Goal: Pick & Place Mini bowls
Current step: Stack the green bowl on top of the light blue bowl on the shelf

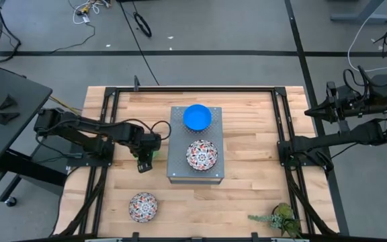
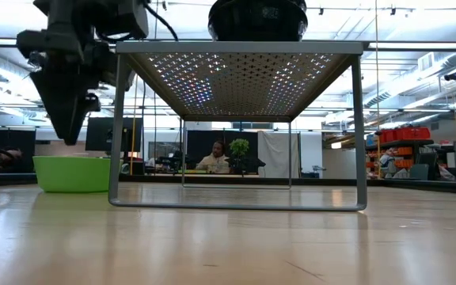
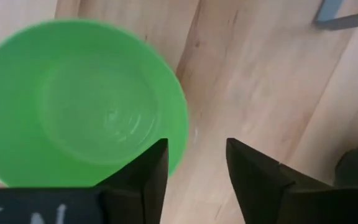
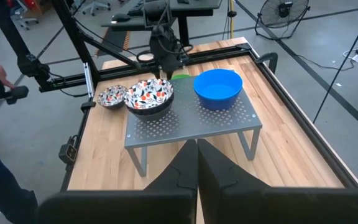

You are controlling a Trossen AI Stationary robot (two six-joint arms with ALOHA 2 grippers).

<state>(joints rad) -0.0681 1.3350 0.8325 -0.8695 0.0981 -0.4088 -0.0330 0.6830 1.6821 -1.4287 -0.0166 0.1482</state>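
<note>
While jaws stand apart: left gripper [image 3: 194,168] hovers over green bowl [image 3: 79,102], which rests on table [image 1: 247,195] beside grey box [image 1: 195,171]
Step, judged: release or approach, bowl unheld
Next: lift clear or descend
Right gripper [image 4: 196,163]: closed together, parked off table

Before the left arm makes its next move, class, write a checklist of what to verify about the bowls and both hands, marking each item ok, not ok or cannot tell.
1. Left hand open, nothing between its fingers: ok.
2. Green bowl upright on the table, clear of that hand: ok.
3. Blue bowl and patterned bowl seated on the grey perforated box: ok.
4. Second patterned bowl on the table, near the front edge, untouched: ok.
5. Right hand shut, empty, parked off to the side: ok.
6. All bowls accounted for: cannot tell; four show.
</note>
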